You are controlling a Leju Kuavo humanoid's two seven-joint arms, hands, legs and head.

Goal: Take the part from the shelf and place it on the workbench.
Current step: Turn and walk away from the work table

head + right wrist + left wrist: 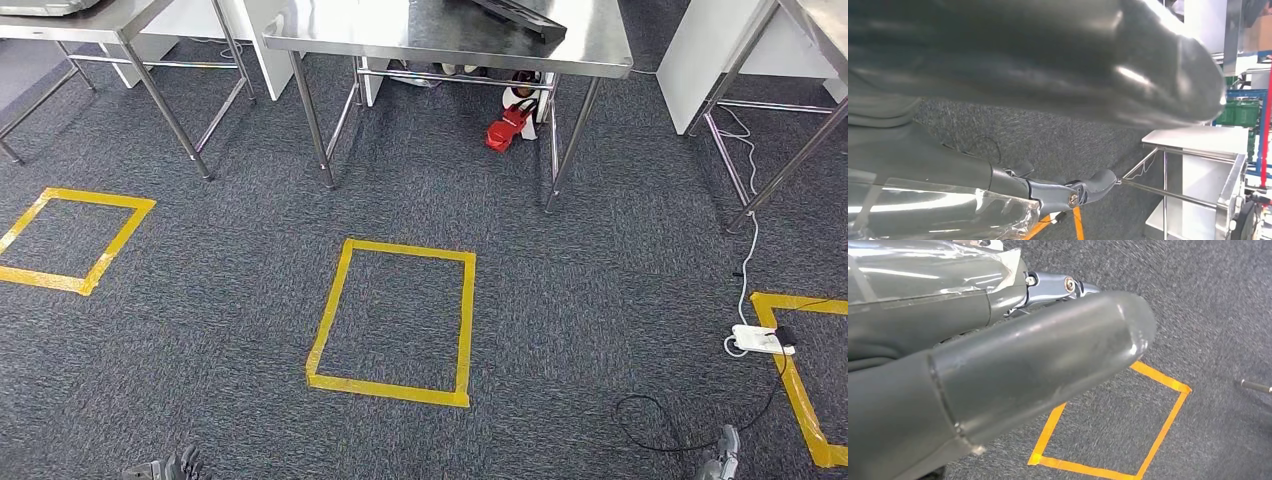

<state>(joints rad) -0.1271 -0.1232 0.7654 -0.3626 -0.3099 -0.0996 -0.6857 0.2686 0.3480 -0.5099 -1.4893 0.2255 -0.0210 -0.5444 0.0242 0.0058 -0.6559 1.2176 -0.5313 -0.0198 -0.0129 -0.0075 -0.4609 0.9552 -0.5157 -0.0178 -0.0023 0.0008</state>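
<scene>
Overhead, workbench beyond both hands.

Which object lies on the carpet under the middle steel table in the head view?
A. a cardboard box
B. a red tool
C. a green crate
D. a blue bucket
B: a red tool lies on the carpet under the middle steel table, near its right legs.
</scene>
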